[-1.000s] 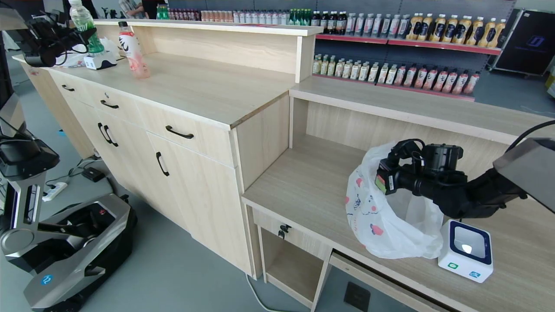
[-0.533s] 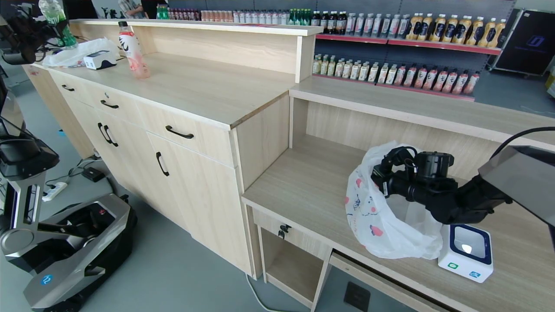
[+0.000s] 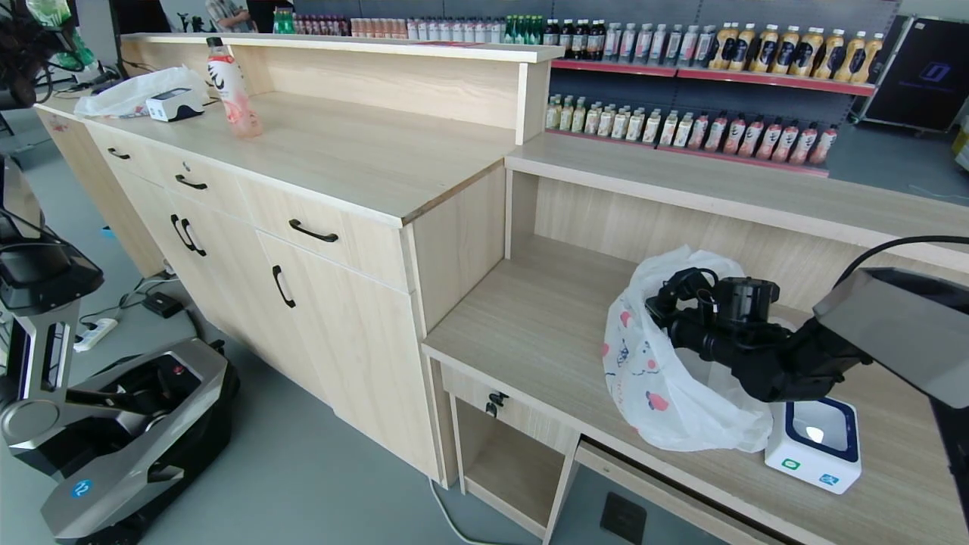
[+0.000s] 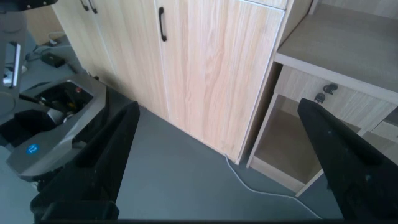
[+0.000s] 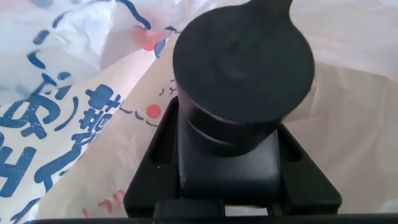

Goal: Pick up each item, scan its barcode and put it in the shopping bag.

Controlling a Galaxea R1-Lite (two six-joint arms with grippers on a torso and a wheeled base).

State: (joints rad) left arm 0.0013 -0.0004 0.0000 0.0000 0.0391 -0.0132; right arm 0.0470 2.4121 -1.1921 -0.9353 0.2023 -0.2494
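Note:
The white printed shopping bag (image 3: pixel 666 393) stands open on the low counter (image 3: pixel 530 325). My right gripper (image 3: pixel 665 299) sits in the bag's mouth, shut on a dark bottle with a black cap (image 5: pixel 242 68). The bag's printed plastic (image 5: pixel 74 118) surrounds the bottle on all sides. A white scanner with a dark blue window rim (image 3: pixel 817 439) stands just right of the bag. A pink bottle (image 3: pixel 233 91) stands upright on the high counter (image 3: pixel 363 151) at the far left. My left gripper (image 4: pixel 217 109) hangs open above the floor in front of the cabinets, holding nothing.
Another bag (image 3: pixel 129 91) and a small scanner (image 3: pixel 174 104) lie at the high counter's far end. Above them, at the frame's corner, another robot's arm holds a green bottle (image 3: pixel 53 19). Its base (image 3: pixel 113 424) stands on the floor. Drink shelves (image 3: pixel 681 129) line the back.
My right gripper has sunk down and leftward into the bag's mouth with the bottle. The other robot's arm carried the green bottle up and left, away from the far scanner.

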